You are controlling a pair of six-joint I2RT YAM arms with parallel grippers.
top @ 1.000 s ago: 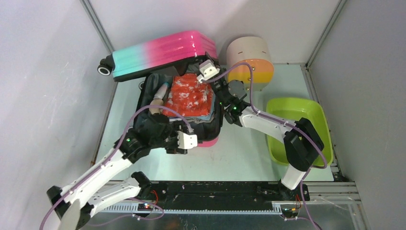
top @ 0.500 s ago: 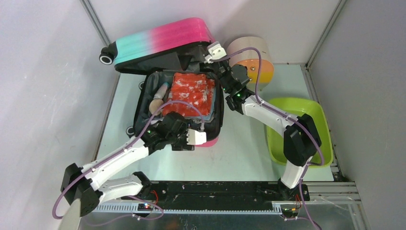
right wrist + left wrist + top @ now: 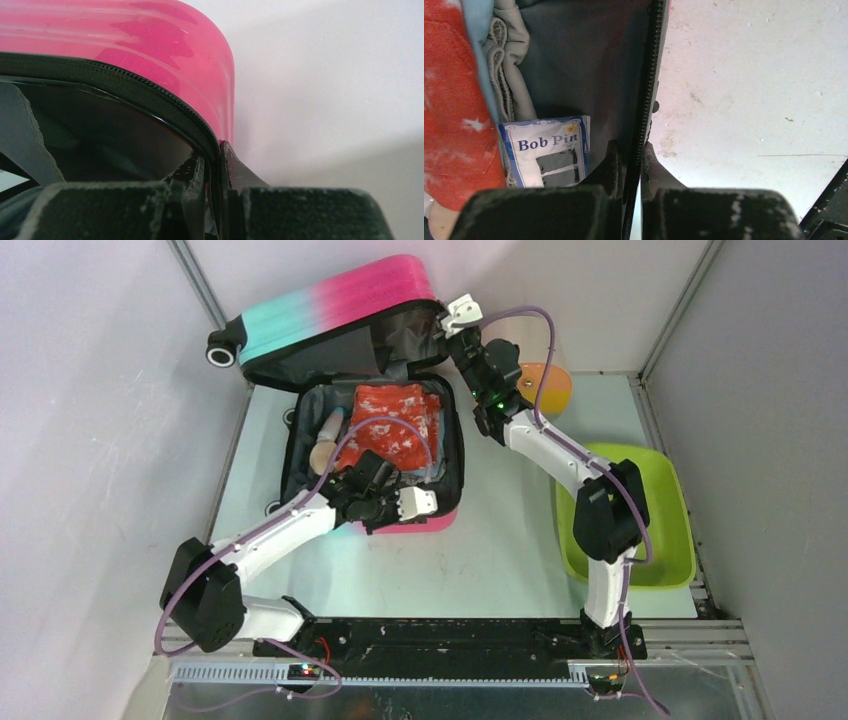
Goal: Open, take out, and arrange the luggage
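- Pale green tabletop [image 3: 500, 550] enclosed by white walls; both arms are reaching away from their bases.
- Child's hard-shell luggage [image 3: 340, 315], pink-to-teal with black zipper trim and dark grey lining, lies open: the base is flat on the tabletop and the lid is raised at the far side.
- Left gripper [image 3: 630, 150]: jaws narrow, clamped across the zipper rim of the base, with one finger inside the shell and one outside.
- Just inside that gripper lies a blue-and-white "Bob Pin" card [image 3: 546, 150]. Folded grey fabric [image 3: 509, 65] and a red-orange, white-flecked folded garment lie beyond the card.
- Right gripper [image 3: 212, 160]: jaws narrow, pinching the lid's zipper edge at its pink corner.
- Lime-green plastic tray [image 3: 660, 540] sits near the right arm's elbow, well apart from its gripper.
- Beige cylinder with an orange face [image 3: 545, 385] stands just behind the right forearm and is partly hidden.
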